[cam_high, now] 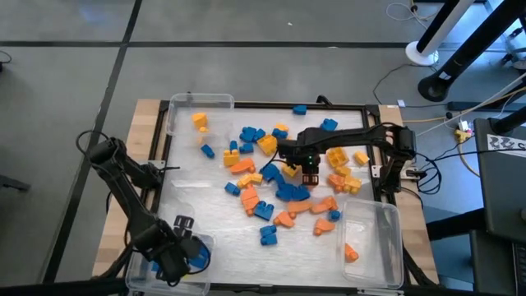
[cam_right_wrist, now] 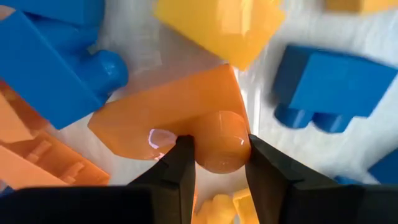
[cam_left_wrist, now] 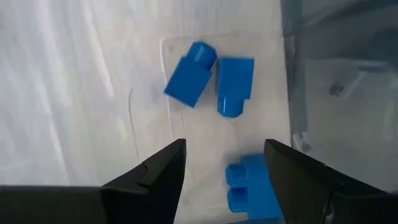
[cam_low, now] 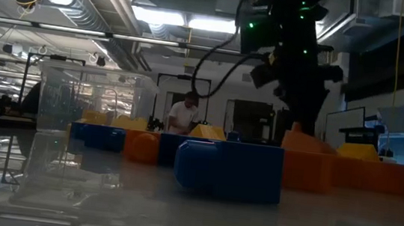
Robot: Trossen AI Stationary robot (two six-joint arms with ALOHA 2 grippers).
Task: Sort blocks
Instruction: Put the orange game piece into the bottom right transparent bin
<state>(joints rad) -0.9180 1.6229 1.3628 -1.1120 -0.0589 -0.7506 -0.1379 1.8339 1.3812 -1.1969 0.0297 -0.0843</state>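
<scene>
Blue, orange and yellow blocks (cam_high: pixel 283 185) lie in a loose pile on the white mat. My right gripper (cam_high: pixel 309 175) stands over the pile's middle, pointing down, shut on an orange block (cam_right_wrist: pixel 168 112). At the table's near left corner my left gripper (cam_left_wrist: pixel 224 144) hangs open above a clear bin (cam_high: pixel 201 245). Three blue blocks (cam_left_wrist: pixel 235 84) lie on the bin's floor, and the fingers touch none of them. In the low view my right gripper (cam_low: pixel 293 100) shows dark above the row of blocks. My right gripper pinches the orange block's round stud (cam_right_wrist: pixel 221 140) between its two fingers, coming from above and pointing down. The block's sloped body spreads out beyond the fingertips. Whether it is clear of the blocks around it, I cannot tell.
A clear bin (cam_high: pixel 197 115) at the far left holds a yellow block. Another clear bin (cam_high: pixel 374 238) at the near right holds an orange block (cam_high: pixel 352 252). A black frame (cam_high: pixel 271 105) borders the mat. Bare mat lies between the pile and the near edge.
</scene>
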